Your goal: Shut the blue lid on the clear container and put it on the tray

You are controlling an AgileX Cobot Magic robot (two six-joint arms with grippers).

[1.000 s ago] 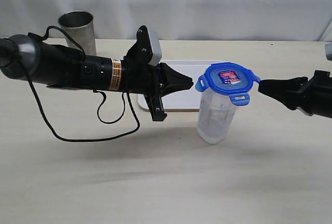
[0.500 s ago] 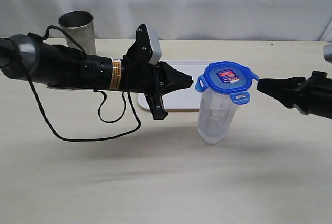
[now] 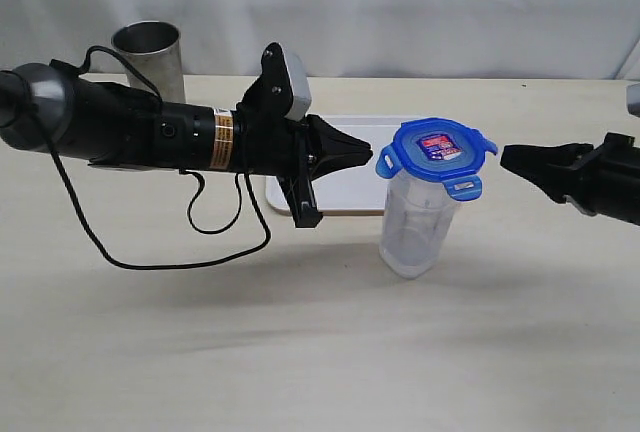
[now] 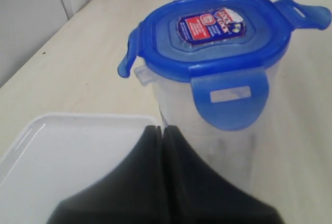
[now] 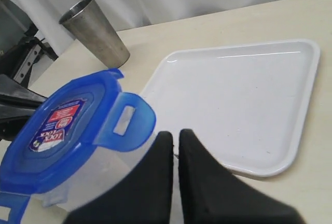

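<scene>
A round bright-blue plastic lid (image 3: 437, 150), flaps flared, tops the tall clear plastic container (image 3: 413, 230) between left gripper (image 3: 363, 152) and right gripper (image 3: 507, 158), both closed, empty.

Left tool (image 3: 366, 152) and right tool (image 3: 506, 158), both closed, point horizontally toward each other.

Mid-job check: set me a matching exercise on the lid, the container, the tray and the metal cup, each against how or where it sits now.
Things:
1. blue lid
2. clear container
3. tray
4. metal cup

States:
A. grey, upright at the far left of the table in the exterior view
B. translucent, upright on the table in front of the tray
C. white, lying flat on the table
D. resting on top of the container, flaps flared out

Pairs: 1-D, 2-B, 3-C, 4-A
</scene>
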